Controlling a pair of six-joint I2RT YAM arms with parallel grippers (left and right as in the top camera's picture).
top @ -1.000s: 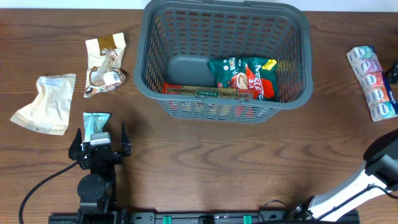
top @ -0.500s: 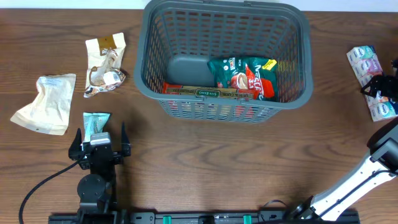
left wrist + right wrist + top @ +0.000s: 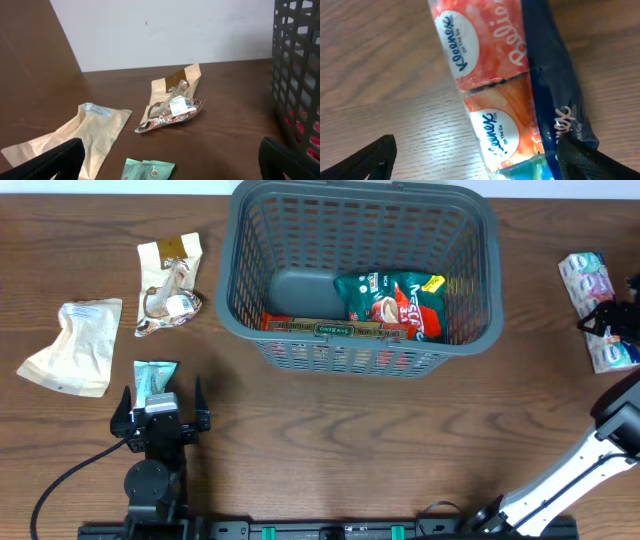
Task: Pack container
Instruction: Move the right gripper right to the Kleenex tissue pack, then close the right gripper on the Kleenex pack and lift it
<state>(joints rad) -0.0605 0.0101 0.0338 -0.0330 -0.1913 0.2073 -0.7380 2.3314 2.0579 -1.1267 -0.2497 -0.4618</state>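
- Brown wood table (image 3: 330,440); container (image 3: 350,356) sits at the far centre, between the two arms' work areas.
- Left of the container: torn cream packet (image 3: 168,285) with a shiny crumpled wrapper, near the container's left wall but apart from it.
- Beige pouch (image 3: 72,347) is further left, flat and creased, apart from the cream packet.
- Teal sachet (image 3: 155,377) lies just ahead of the left gripper (image 3: 162,398), nearer to it than the other two packets.
- Left gripper is raised over the near-left table with its fingers spread wide, released and holding nothing. A black cable (image 3: 70,470) trails from its arm.
- In the left wrist view the container's lattice wall fills the right edge, with red showing through the slots and a white wall (image 3: 165,30) behind.
- Far right edge: tissue multipack (image 3: 598,310), a strip of small packs lying flat on the table, well apart from the container.
- Right gripper (image 3: 612,320) is down over the multipack. In the wrist view its fingers stand one on each side of the orange and dark blue packs, wide apart and released. The left finger is clear of the pack; contact on the other side cannot be told.
- Container contents: green snack bag (image 3: 392,302) on the right side of the floor, and a flat red-brown box (image 3: 330,328) along the near wall. The bag's lower edge meets the box's right end.
- The grey solid bottom shows bare at the left of the container.
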